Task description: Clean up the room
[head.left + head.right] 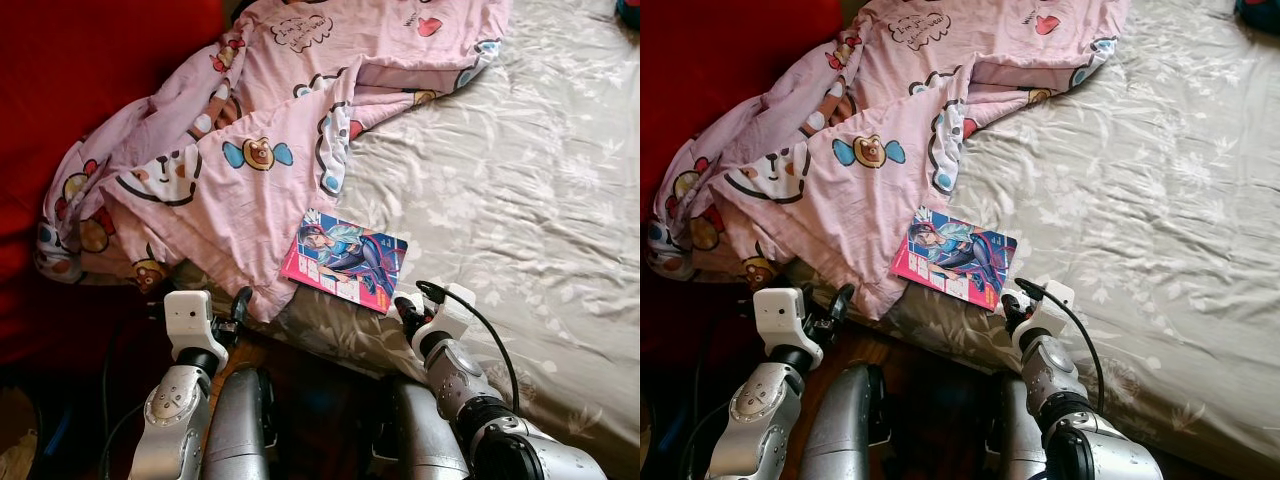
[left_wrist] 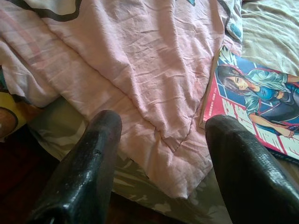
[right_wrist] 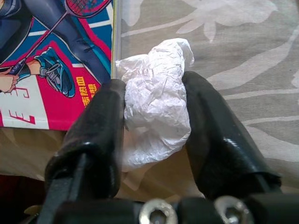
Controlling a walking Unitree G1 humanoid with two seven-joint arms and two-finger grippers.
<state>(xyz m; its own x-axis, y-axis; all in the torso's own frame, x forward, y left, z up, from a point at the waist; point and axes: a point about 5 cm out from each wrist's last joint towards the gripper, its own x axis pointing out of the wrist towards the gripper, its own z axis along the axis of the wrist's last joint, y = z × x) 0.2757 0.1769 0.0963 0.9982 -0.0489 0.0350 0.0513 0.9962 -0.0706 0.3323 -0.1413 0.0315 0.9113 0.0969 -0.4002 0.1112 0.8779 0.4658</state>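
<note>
- A bed (image 1: 560, 200) with a grey-beige sheet printed with pale leaves runs across the head views, seen from above.
- A pink quilt (image 1: 250, 150) with cartoon bears lies crumpled over the bed's left part, and its edge hangs down off the bed's near side.
- A red wall (image 1: 90, 70) stands to the left of the quilt.
- A comic book (image 1: 345, 258) lies flat on the sheet near the bed's front edge, just beside the quilt's right hem. Its cover shows a drawn figure in blue with pink borders.
- The right tool (image 3: 154, 116) sits at the bed's front edge, just right of the book's near corner. Its two black fingers (image 3: 219, 135) are clamped on a crumpled white wad (image 3: 156, 112), paper or thin plastic, I cannot tell which.
- In the right wrist view the wad bulges out between the fingers, right beside the book's edge and over the sheet.
- A black cable (image 1: 490, 335) loops from the right wrist back along the silver right arm.
- The left tool (image 2: 159, 154) is at the bed's front edge, below the hanging quilt corner and left of the book. Its fingers (image 2: 88, 163) stand wide apart and hold nothing.
- In the left wrist view the quilt's corner lies between the spread fingers, with the book just past one fingertip.
- Dark floor (image 1: 320, 400) shows below the bed edge, between the two arms.
</note>
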